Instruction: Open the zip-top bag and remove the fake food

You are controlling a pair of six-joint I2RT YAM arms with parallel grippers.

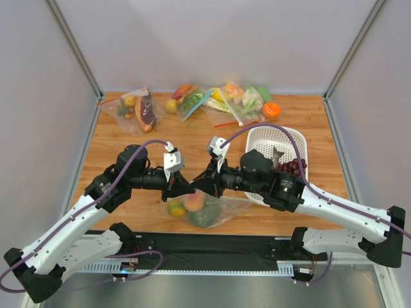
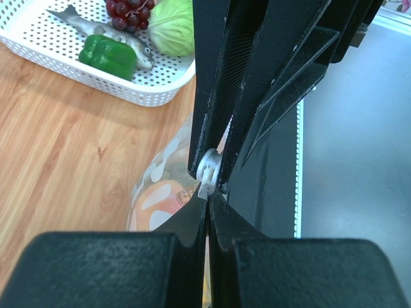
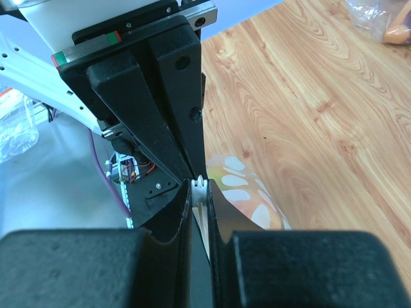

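White links (image 1: pixel 64 231), black joints (image 1: pixel 131 160) — purple cables (image 1: pixel 270 126)

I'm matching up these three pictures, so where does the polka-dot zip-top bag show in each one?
Top external: polka-dot zip-top bag low centre, near the front edge of the wooden tabletop.
Left wrist: the bag sits in the lower middle, just left of centre.
Right wrist: the bag sits mid-frame, just right of centre.
Shared landmark: the wooden tabletop under it.

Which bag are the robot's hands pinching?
The spotted bag at the near edge, with fruit inside; both the left gripper and right gripper pinch its top. The plain bags at the far edge lie untouched.
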